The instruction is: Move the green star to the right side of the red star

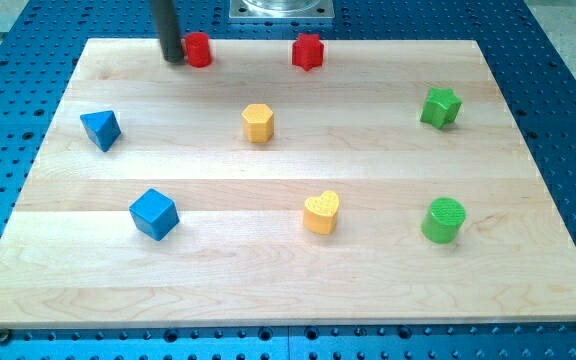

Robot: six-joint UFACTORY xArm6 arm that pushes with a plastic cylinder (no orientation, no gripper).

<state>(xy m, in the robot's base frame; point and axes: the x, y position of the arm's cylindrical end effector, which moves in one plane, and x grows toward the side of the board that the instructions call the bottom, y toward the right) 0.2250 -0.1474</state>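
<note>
my tip (174,58), bare rod w/ no jaws, grips nothing; green star (440,107) far off at 4 o'clock, red star (308,52) between.

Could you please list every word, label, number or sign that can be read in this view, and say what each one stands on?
There are none: no readable text shows anywhere in the camera view.
The wooden board is plain.
The blocks, such as the green star and the red star, carry no marks.
My tip, beside the red block, is unmarked.
</note>
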